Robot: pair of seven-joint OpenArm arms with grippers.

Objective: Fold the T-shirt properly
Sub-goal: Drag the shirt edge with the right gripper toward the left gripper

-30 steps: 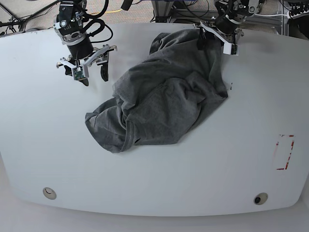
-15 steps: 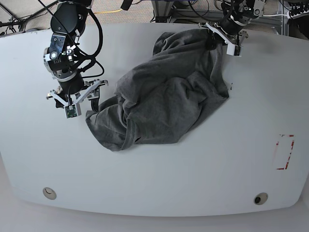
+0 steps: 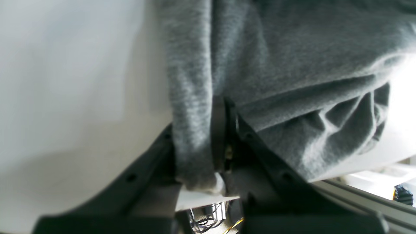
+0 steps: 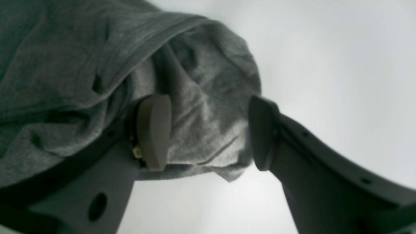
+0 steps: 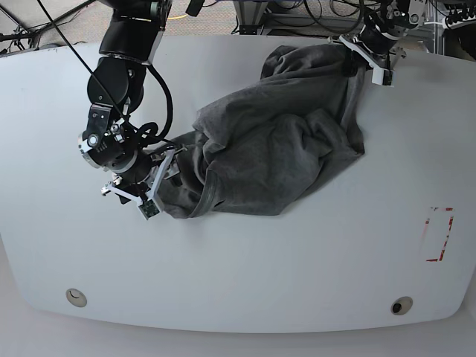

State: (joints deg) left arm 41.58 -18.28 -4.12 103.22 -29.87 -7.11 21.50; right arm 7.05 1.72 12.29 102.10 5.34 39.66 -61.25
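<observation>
The dark grey T-shirt lies crumpled across the middle of the white table. At the far right of the base view, my left gripper is shut on the shirt's far edge. In the left wrist view its jaws pinch a fold of T-shirt fabric. My right gripper is at the shirt's near-left corner. In the right wrist view that gripper is open, its two pads straddling a bunched corner of the T-shirt without pressing it.
A red rectangle mark is on the table at the right. Two round holes sit near the front edge. Frame rails and cables run behind the table's far edge.
My right arm swung from the back left down to the shirt's near-left corner. My left gripper shut on the far edge and drew it right, shifting the shirt rightward.
</observation>
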